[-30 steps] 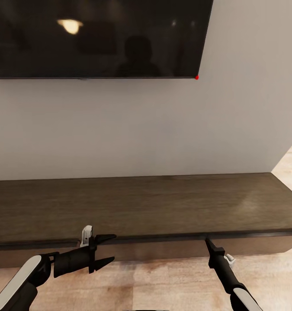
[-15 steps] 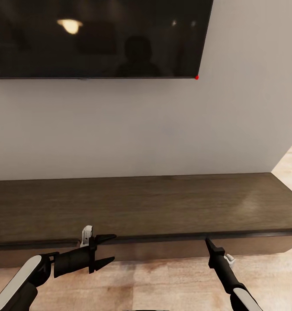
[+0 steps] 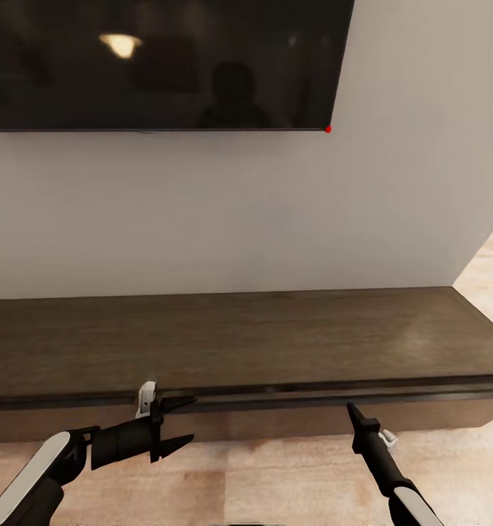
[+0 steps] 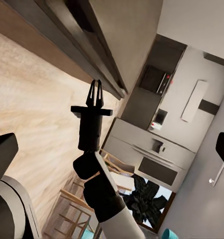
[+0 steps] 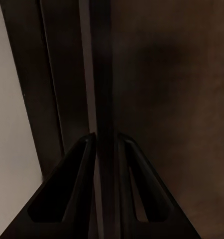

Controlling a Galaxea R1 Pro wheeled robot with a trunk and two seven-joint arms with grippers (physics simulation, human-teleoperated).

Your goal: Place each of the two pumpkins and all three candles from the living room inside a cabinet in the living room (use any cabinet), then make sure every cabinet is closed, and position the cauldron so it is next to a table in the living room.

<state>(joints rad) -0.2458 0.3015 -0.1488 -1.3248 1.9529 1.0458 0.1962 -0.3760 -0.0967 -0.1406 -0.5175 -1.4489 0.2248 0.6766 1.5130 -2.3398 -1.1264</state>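
Observation:
The long dark brown cabinet (image 3: 261,336) runs along the wall in the head view. Its drawer front (image 3: 275,422) stands out a little, leaving a thin dark gap along the top. At that top lip, my right gripper (image 3: 350,408) points up with its fingers closed on the edge. The right wrist view shows the right gripper (image 5: 106,137) straddling the dark lip. To the left, just in front of the cabinet, my left gripper (image 3: 186,421) is open and empty. The pumpkins, candles and cauldron are out of view.
A large black TV (image 3: 158,66) hangs on the white wall above the cabinet. Pale wood floor (image 3: 275,482) lies in front and past the cabinet's right end. The left wrist view looks past my right gripper (image 4: 97,92) toward a distant kitchen with chairs.
The whole view has shifted slightly, so the camera moved. A dark gap has opened along the cabinet's top front edge as the drawer front came out a little. Both grippers sit at the same spots in the picture.

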